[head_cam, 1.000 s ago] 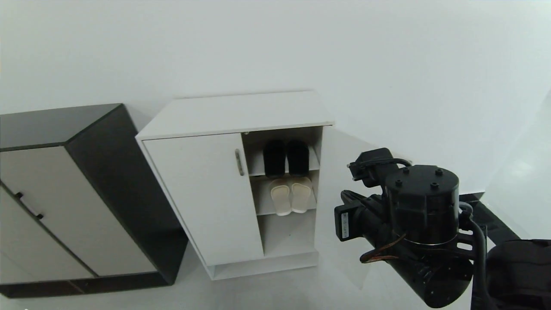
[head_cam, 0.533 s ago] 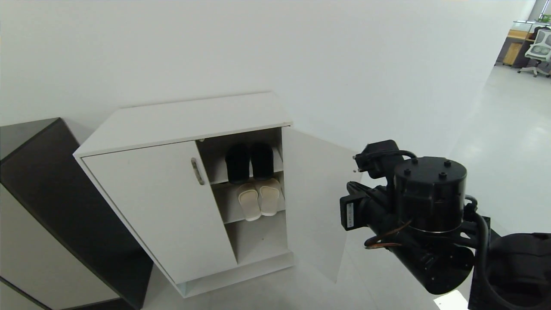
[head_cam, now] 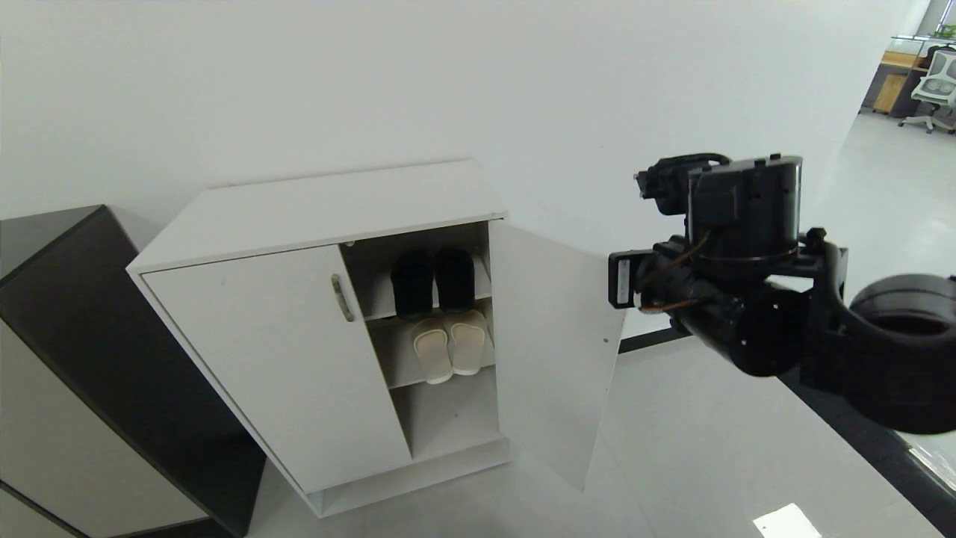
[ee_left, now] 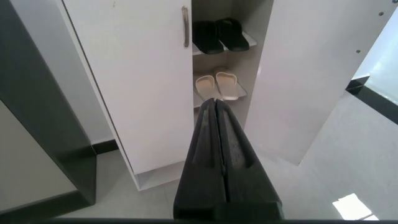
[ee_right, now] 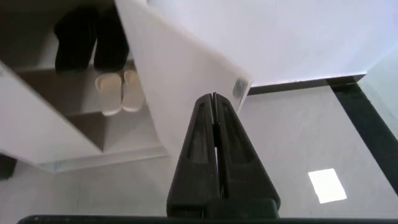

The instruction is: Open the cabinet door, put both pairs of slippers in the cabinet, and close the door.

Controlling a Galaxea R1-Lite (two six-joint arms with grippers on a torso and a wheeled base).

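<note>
- Your right gripper (ee_right: 213, 99) has its fingers pressed together with nothing between them. In its wrist view the tips point down toward the free edge of the open door (ee_right: 180, 81). Whether they touch the panel you cannot tell.
- Your left gripper (ee_left: 216, 103) is likewise closed on nothing. It is aimed at the gap where the closed door (ee_left: 134, 81) ends and the shelves begin, and it is held back from the cabinet.
- In the head view your right arm (head_cam: 736, 254) is raised just beside the open door (head_cam: 553, 336), at the height of the door's upper half.
- The white cabinet (head_cam: 321, 205) stands against the wall (head_cam: 478, 75). Its right-hand door is swung wide toward you, and its left-hand door (head_cam: 276, 359) is shut, with a slim vertical handle (head_cam: 342, 297) near the inner edge.
- The black slippers (head_cam: 433, 280) lie side by side on the top shelf.
- The cream slippers (head_cam: 449, 345) lie side by side on the shelf below, their ends at the shelf's front edge.
- A dark cabinet (head_cam: 112, 336) stands just to the left of the white one on the pale floor (head_cam: 709, 448).
</note>
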